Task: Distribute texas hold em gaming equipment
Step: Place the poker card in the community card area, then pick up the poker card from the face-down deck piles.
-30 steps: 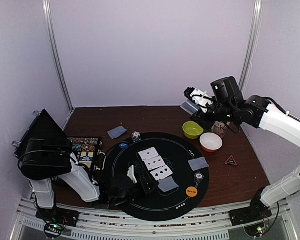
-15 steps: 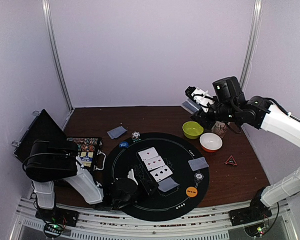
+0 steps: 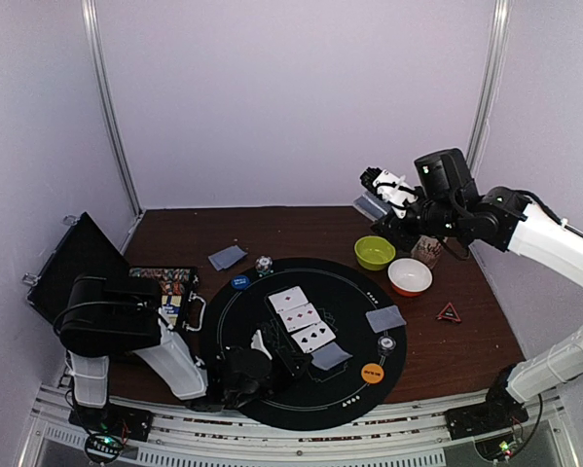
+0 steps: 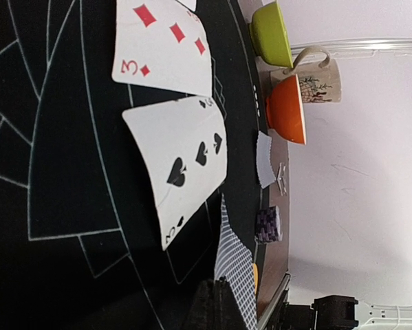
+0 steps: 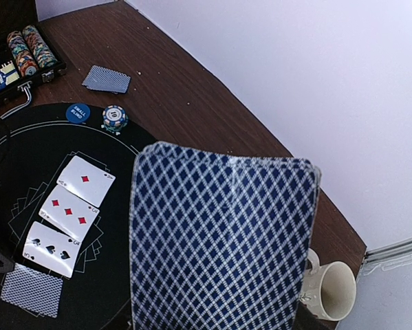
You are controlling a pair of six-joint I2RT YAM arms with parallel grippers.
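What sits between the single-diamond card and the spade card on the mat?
The three of diamonds, face up; clearest in the right wrist view.

Cards (image 3: pixel 299 317) fill mat's (image 3: pixel 354 302) middle; green bowl (image 3: pixel 374 253), orange bowl (image 3: pixel 409 276), mug (image 3: pixel 427 251) crowd its right.

green bowl (image 3: pixel 374 253) beside orange bowl (image 3: pixel 409 276) | mug (image 5: pixel 331 292) just beyond them | black mat (image 3: pixel 349 292) on brown table (image 3: pixel 476 341)

face-up cards (image 3: pixel 299 317): three, centre of mat (image 3: pixel 235 326) | deck (image 5: pixel 219 240): back showing, held aloft | red triangle (image 3: pixel 449 312): flat, right of mat
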